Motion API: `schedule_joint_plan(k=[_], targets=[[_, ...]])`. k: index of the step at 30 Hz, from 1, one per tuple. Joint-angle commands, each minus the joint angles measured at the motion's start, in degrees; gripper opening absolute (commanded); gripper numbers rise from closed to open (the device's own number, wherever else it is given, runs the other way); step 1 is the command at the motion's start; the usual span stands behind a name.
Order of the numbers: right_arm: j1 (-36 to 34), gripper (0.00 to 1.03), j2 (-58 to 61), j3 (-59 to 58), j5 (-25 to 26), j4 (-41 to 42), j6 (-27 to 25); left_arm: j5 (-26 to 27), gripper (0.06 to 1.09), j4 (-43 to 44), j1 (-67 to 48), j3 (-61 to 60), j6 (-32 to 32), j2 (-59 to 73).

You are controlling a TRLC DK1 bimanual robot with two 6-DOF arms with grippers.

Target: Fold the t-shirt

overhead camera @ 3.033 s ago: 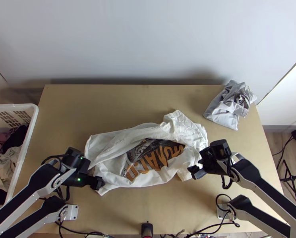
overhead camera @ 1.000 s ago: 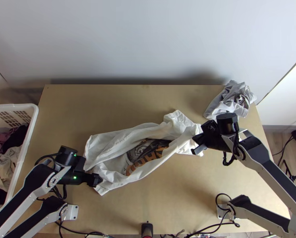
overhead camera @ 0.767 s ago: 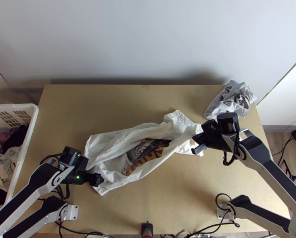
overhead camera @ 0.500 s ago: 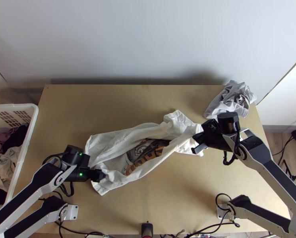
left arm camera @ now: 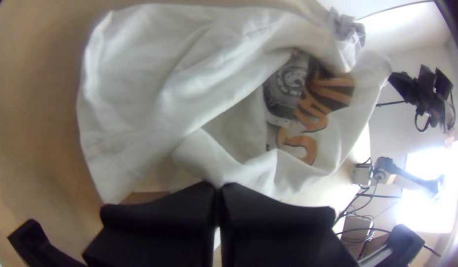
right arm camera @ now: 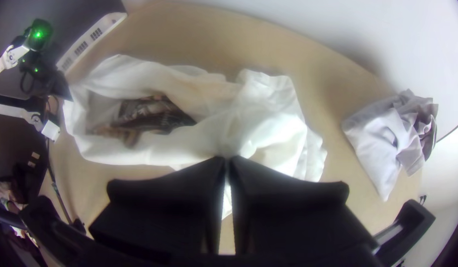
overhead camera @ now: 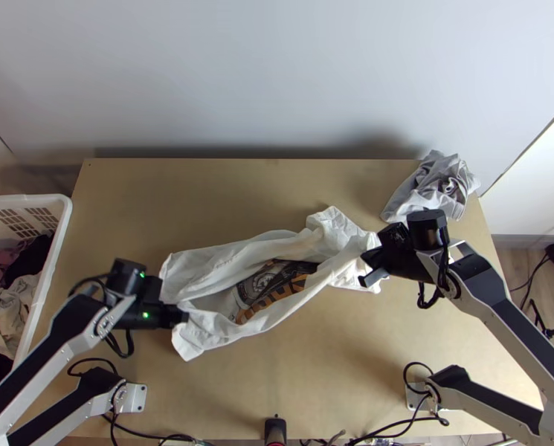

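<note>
The flat-fingered black left gripper [left arm camera: 219, 188] and right gripper [right arm camera: 229, 160] pinch the bunched white cloth t-shirt [overhead camera: 228, 266], slung between them, probably to straighten its edge.

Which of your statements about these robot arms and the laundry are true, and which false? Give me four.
1. The left gripper pinches the white t-shirt. True.
2. The right gripper holds the grey cloth. False: it holds the white t-shirt; the grey cloth lies bunched near a far table corner.
3. The white basket has clothes in it. True.
4. The t-shirt lies spread flat. False: it is rumpled, with loose folds around its print.
</note>
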Motion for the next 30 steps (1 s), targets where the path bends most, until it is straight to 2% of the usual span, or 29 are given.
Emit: schedule_joint_plan(k=[1, 6, 11, 17, 22, 30], targets=[[-0.4, 0.05, 1.4, 1.8, -0.1, 2.2, -0.4, 5.8, 0.09, -6.5, 6.2, 12.1, 2.1, 3.5], [-1.4, 0.05, 6.0, 5.4, -0.1, 3.1, 0.2, 13.2, 0.09, -8.7, 12.5, 20.0, 0.3, 11.2], [-3.9, 0.05, 10.2, 7.3, -0.1, 5.8, 0.7, 16.1, 0.09, -9.4, 19.6, 22.4, -1.1, 19.8], [-8.8, 0.05, 14.0, 6.9, -0.1, 9.6, 0.8, 16.1, 0.09, -8.1, 27.5, 22.6, -1.3, 23.9], [-9.8, 0.05, 14.8, 4.9, -0.1, 12.2, 0.9, 13.3, 0.09, -6.4, 31.9, 22.9, -0.9, 30.4], [-9.1, 0.05, 15.6, 2.4, -0.1, 14.8, 2.8, 11.6, 0.09, -6.4, 28.1, 20.4, -0.3, 33.4]])
